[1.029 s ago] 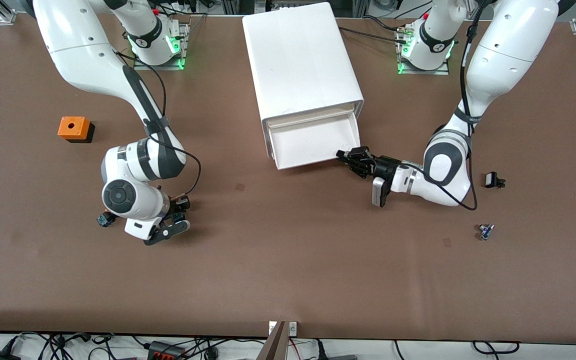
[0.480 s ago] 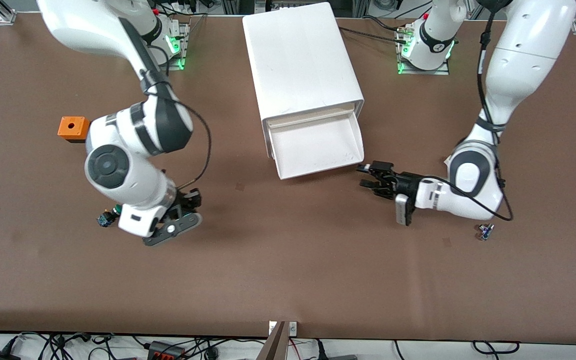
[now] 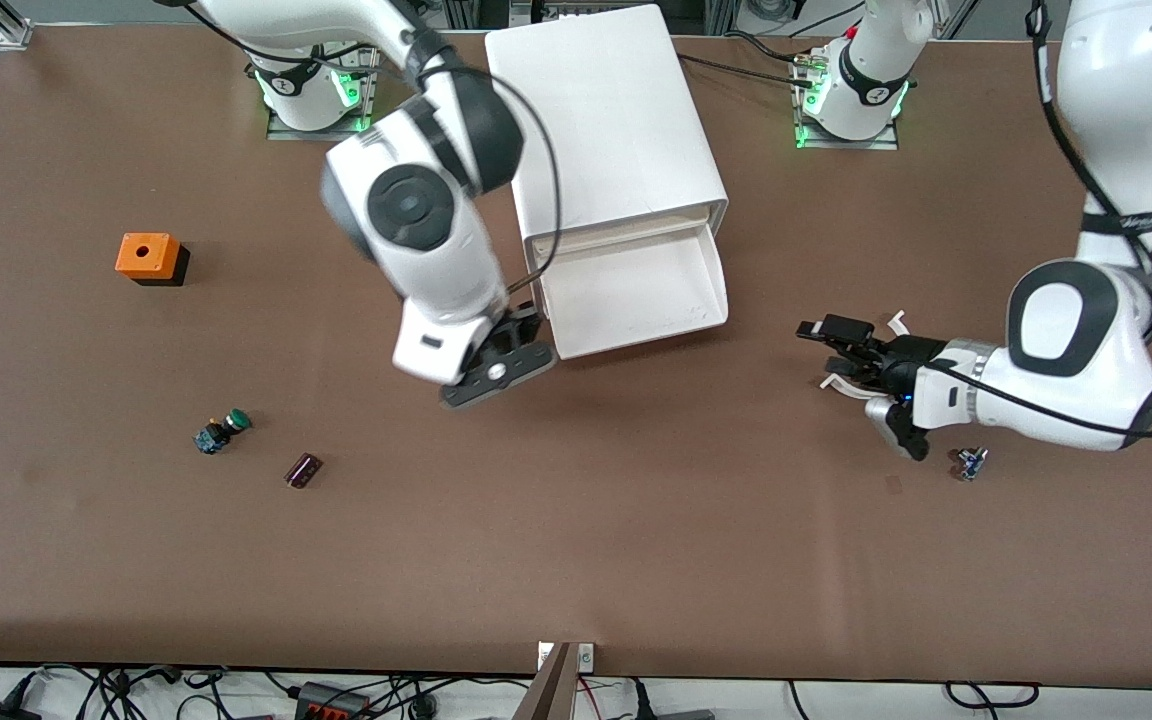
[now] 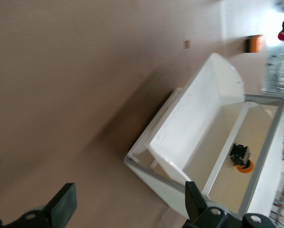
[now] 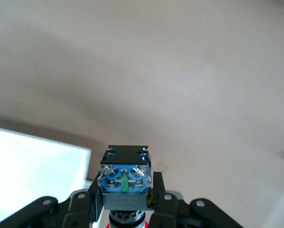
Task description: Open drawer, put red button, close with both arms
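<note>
The drawer (image 3: 636,290) stands pulled out of the white cabinet (image 3: 601,120), its tray bare. My right gripper (image 3: 524,325) hangs over the table at the drawer's front corner toward the right arm's end. In the right wrist view it (image 5: 126,192) is shut on the red button (image 5: 125,178), blue base up and red cap down, with the drawer's edge (image 5: 32,161) beside it. The button is hidden in the front view. My left gripper (image 3: 831,352) is open and empty, apart from the drawer toward the left arm's end. The left wrist view shows its spread fingers (image 4: 63,206) and the drawer (image 4: 194,123).
A green-capped button (image 3: 221,432) and a dark maroon cylinder (image 3: 303,469) lie toward the right arm's end, nearer the camera. An orange box (image 3: 147,256) sits farther off. A small blue part (image 3: 971,462) lies by the left arm. A small black-and-orange part (image 4: 240,158) shows inside the cabinet.
My right arm rose from beside the green button and swung to the drawer's corner with the red button, uncovering the maroon cylinder. My left gripper drew away from the drawer's front.
</note>
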### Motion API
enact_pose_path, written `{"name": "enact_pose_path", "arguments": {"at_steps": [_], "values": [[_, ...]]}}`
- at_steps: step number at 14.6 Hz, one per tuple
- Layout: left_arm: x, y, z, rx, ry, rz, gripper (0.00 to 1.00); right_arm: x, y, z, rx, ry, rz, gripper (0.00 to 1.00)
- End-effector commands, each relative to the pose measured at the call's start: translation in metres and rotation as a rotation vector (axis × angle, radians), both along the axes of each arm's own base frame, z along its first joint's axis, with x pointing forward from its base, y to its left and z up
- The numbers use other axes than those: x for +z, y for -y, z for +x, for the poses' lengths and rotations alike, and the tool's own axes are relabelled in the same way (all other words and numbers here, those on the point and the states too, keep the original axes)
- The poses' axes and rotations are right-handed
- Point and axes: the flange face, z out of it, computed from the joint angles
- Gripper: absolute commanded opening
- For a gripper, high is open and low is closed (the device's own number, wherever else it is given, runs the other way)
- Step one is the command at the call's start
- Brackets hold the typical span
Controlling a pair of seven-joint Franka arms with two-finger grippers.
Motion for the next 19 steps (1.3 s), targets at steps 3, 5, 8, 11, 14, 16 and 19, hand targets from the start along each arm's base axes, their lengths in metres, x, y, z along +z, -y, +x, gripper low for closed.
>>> {"name": "enact_pose_path", "arguments": {"at_steps": [3,5,8,11,14,16,19], "values": [[0.081,-0.021,-0.015,0.09,-0.027,0.46,1.0,-0.002,-0.068,-0.034,-0.083,0.065,0.082,0.0],[0.09,-0.029,-0.017,0.088,-0.029,0.588,1.0,-0.016,-0.084,-0.045,-0.099,0.054,0.082,0.0],[0.122,-0.044,-0.005,0.085,0.069,0.741,1.0,-0.045,-0.114,-0.071,-0.117,0.023,0.059,0.0],[0.107,-0.058,0.025,0.137,0.14,0.713,1.0,-0.065,-0.132,-0.086,-0.179,0.014,0.066,0.0],[0.1,-0.058,0.029,0.135,0.15,0.713,1.0,-0.085,-0.133,-0.089,-0.176,-0.01,0.04,0.0],[0.099,-0.052,0.028,0.13,0.153,0.721,1.0,-0.097,-0.135,-0.097,-0.168,-0.031,0.017,0.0],[0.099,-0.052,0.028,0.131,0.153,0.723,1.0,-0.106,-0.134,-0.1,-0.177,-0.063,0.017,0.0]]}}
